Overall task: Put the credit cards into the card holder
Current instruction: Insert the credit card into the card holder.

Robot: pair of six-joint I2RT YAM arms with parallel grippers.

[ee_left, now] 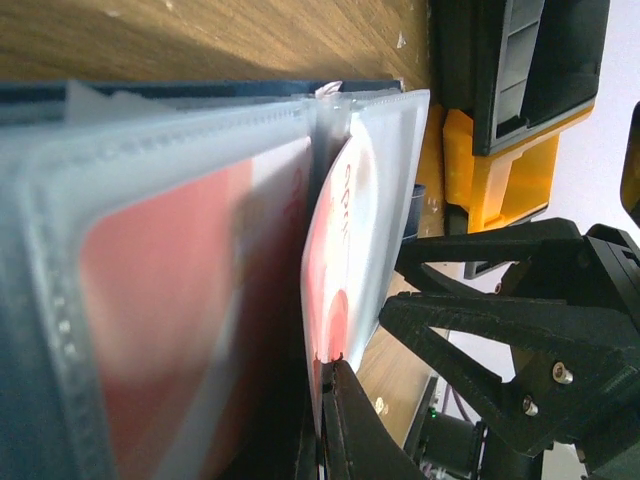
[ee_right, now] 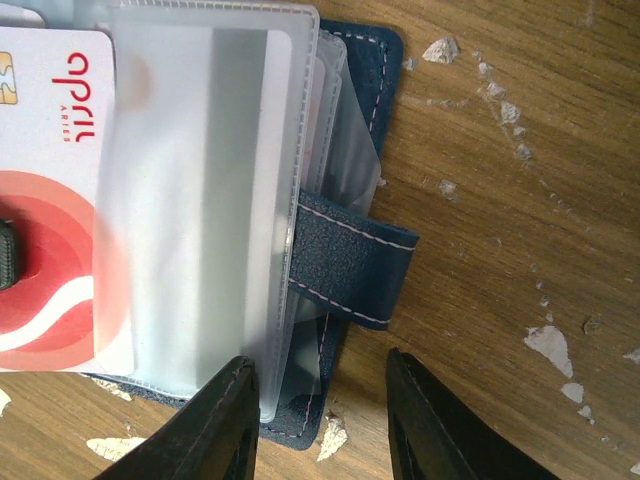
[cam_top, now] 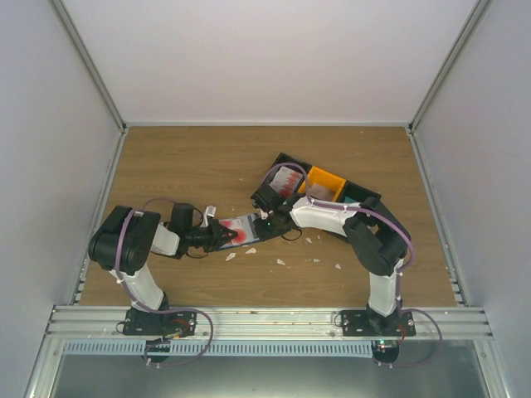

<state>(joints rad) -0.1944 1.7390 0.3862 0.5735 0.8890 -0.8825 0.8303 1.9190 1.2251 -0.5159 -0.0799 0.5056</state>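
**Item 1. Left arm** (cam_top: pixel 137 249): black-and-white links, base at the near left, elbow folded, forearm reaching right low over the tabletop (cam_top: pixel 182 166). Left jaws: closed, pinching the credit card, partly in a sleeve of the card holder (cam_top: pixel 241 230). One black finger (ee_left: pixel 350 430) presses the card's face.

**Item 2. Card holder:** lies opened on the tabletop near the centre, between the two arms' jaws. Cover is navy, grained, with pale stitching. A strap tab (ee_right: pixel 350 265) projects at the end under the right jaws. Inside are frosted clear plastic sleeves (ee_right: pixel 200 200), fanned and soft-edged.

**Item 3. Credit card** (ee_right: pixel 55 200): thin, flat, white with red curved bands, one end under a frosted sleeve. A second card (ee_left: pixel 160 330) shows red through another sleeve. More red-and-white cards (cam_top: pixel 288 178) stand in the black tray box (cam_top: pixel 280 159).

**Item 4. Right jaws:** partly open, gripping nothing. Two black fingers (ee_right: pixel 230 420) straddle the holder's corner beside the strap tab. Whether they touch it cannot be told. Right arm (cam_top: pixel 365 236): base at the near right, elbow bent outward, white forearm reaching left, wrist angled down.

**Item 5. Orange tray box** (cam_top: pixel 328 176): just right of the black one, toward the far right of centre.

**Item 6. White scraps** (cam_top: pixel 280 262): small, torn, scattered on the wood-grain tabletop.
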